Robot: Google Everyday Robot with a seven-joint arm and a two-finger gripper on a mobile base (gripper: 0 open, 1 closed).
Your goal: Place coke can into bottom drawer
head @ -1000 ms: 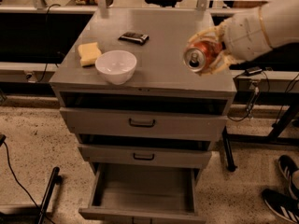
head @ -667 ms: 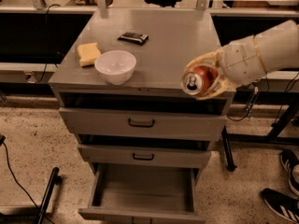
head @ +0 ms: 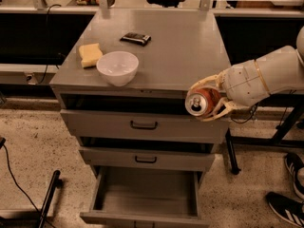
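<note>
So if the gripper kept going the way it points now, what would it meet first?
The gripper, shut on the can, points left across the top drawer front; likely that front, though depth is unclear.

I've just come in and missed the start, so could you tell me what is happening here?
The robot's gripper holds a coke can on its side in the air, just in front of the cabinet's top edge. The bottom drawer stands open lower down, with nothing in it yet. A white bowl, a yellow sponge and a dark packet sit on top.
</note>
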